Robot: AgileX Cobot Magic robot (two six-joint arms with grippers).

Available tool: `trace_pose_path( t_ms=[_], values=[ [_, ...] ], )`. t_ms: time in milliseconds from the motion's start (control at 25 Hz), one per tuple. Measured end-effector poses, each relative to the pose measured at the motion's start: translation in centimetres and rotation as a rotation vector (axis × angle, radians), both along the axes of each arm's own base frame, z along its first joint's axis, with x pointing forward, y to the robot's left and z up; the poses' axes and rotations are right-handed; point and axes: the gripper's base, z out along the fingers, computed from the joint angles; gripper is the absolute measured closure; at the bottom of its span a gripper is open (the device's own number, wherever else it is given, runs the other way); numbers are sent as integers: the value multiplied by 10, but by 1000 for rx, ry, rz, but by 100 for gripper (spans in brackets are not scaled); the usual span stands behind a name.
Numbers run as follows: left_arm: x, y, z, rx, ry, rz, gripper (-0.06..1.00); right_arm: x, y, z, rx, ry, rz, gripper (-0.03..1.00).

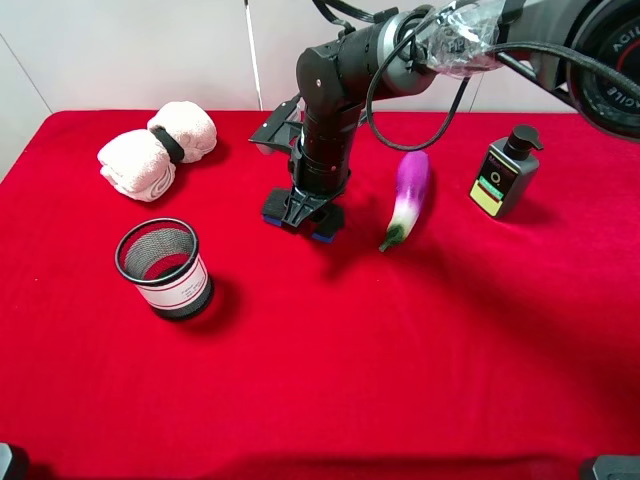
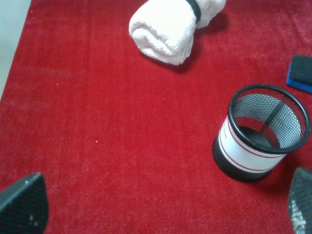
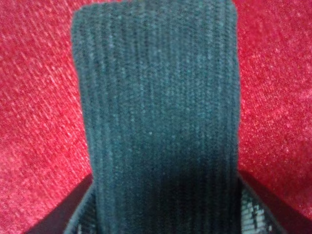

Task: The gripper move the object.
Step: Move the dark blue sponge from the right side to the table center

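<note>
The object [image 1: 327,222], a flat dark felt pad with a blue base, lies on the red cloth near the middle of the table. My right gripper [image 1: 305,212] reaches across from the right and comes straight down on it, shut on the object, hiding most of it. In the right wrist view the charcoal felt [image 3: 156,122] fills the middle of the frame, with the black fingers [image 3: 261,212] pressed against its two sides. One end of the object [image 2: 301,72] shows in the left wrist view. My left gripper [image 2: 161,207] hovers open over bare cloth, apart from everything.
A purple eggplant [image 1: 408,195] lies just right of the object, and a dark pump bottle [image 1: 505,172] stands further right. A black mesh cup [image 1: 165,268] stands at front left. One rolled white towel lies at back left.
</note>
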Motion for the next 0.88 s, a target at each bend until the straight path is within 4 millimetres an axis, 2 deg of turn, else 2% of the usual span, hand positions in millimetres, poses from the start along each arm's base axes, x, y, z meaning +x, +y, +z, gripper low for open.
trace_pose_path(
  t_ms=[560,880],
  values=[
    [0,0,0,0,0,0,-4,0,0,0,-1,-1,9,56],
    [0,0,0,0,0,0,-4,0,0,-4,-7,-2,47,40]
  ],
)
